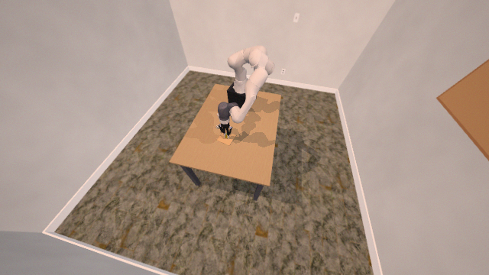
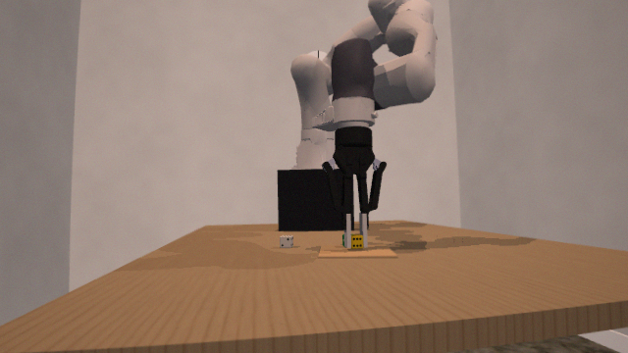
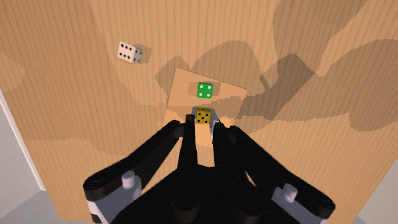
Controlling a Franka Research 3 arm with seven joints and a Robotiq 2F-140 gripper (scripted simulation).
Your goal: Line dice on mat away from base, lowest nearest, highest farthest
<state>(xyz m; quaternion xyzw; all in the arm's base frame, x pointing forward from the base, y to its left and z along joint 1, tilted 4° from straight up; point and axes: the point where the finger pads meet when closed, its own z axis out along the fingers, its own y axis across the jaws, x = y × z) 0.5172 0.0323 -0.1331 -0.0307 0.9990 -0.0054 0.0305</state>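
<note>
The desk [image 2: 442, 294] carries everything, and near its middle the mat [image 2: 383, 253] lies flat, a thin tan sheet that I judge light enough to slide or ruck if I drag anything across it, so I would leave it alone. My tool [image 2: 356, 230] stands over the mat with its fingers drawn narrow and clamped on the yellow die [image 2: 357, 241], which sits low, at or just touching the mat. Just behind it, on the mat's base-side part, rests the green die [image 3: 204, 90]; the white die [image 2: 287, 241] lies off the mat on the bare desk, well apart to the side.

The dice look small, stiff and light, with smooth faces that could slip or twist. I judge the best hold is square across two opposite side faces, low on the cube, so the top face stays as it is.

The wrist view shows the top faces: four pips on green, what looks like five on yellow. The exterior view shows instead how near the yellow die is to the mat. The top view is too distant for the dice.
</note>
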